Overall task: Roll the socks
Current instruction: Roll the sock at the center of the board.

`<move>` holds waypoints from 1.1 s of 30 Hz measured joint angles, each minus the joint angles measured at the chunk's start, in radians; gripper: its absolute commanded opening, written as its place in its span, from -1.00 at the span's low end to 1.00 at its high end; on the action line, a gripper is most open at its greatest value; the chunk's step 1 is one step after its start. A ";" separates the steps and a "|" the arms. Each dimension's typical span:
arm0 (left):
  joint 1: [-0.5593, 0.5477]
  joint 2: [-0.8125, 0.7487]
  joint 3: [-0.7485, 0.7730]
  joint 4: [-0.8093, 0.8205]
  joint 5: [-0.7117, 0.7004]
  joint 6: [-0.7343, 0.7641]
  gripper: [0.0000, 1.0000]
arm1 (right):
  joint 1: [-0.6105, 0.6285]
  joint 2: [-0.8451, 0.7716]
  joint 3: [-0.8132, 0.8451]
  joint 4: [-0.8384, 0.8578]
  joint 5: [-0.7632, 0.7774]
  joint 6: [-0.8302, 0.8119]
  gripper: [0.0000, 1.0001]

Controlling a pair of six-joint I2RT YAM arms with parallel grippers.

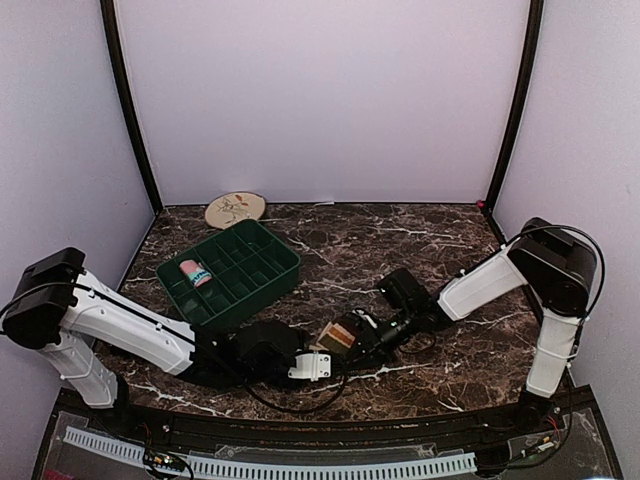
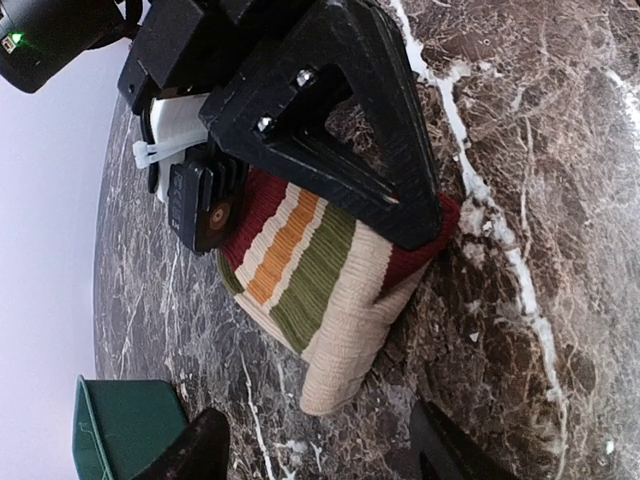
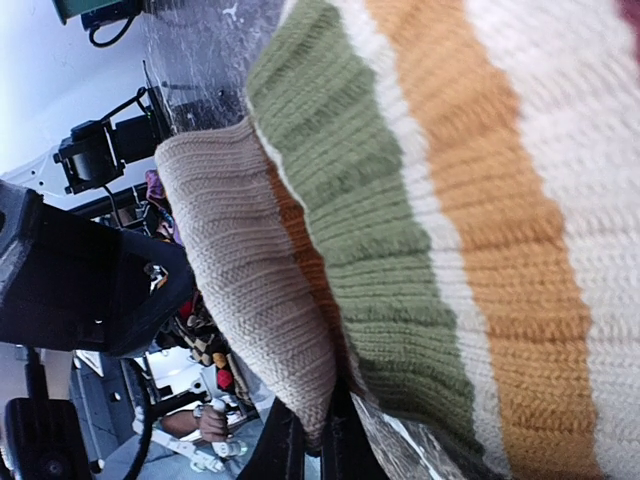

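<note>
Left gripper (image 2: 320, 440) gapes wide — right gripper (image 3: 305, 445) pinched tight (both hang low).

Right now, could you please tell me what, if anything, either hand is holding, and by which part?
The right hand is shut on the striped sock, near its dark-red end; the left hand, open, holds nothing.

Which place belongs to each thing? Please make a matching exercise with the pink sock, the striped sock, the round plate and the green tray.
Things:
1. pink sock
2. striped sock
3. round plate
4. green tray

Places:
A. at the very back
B. left of centre, just in front of the plate
C. inside a tray compartment
D. nearer the front, to the right of the tray

Pairs: 1-C, 2-D, 3-A, 4-B
</note>
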 measured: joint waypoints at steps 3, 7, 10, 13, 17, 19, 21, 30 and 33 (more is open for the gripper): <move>0.000 0.023 0.000 0.016 -0.006 0.011 0.31 | -0.015 0.000 -0.032 0.058 -0.022 0.042 -0.98; 0.000 0.059 0.000 0.049 -0.021 0.031 0.29 | -0.025 0.001 -0.074 0.163 -0.052 0.137 -1.00; 0.000 0.088 0.000 0.085 -0.036 0.050 0.17 | -0.026 0.002 -0.084 0.225 -0.073 0.194 -1.00; 0.000 0.120 0.001 0.124 -0.048 0.069 0.15 | -0.026 0.002 -0.084 0.247 -0.088 0.219 -1.00; 0.000 0.161 0.005 0.180 -0.066 0.102 0.13 | -0.026 0.002 -0.084 0.256 -0.102 0.241 -1.00; 0.000 0.179 0.009 0.215 -0.077 0.124 0.12 | -0.026 0.002 -0.088 0.263 -0.108 0.253 -1.00; 0.000 0.191 0.011 0.247 -0.086 0.141 0.08 | -0.027 0.002 -0.099 0.274 -0.112 0.265 -1.00; 0.000 0.214 0.014 0.319 -0.094 0.181 -0.17 | -0.031 0.002 -0.178 0.360 -0.119 0.348 -1.00; 0.000 0.214 0.014 0.324 -0.094 0.179 -0.17 | -0.034 0.002 -0.186 0.391 -0.119 0.373 -1.00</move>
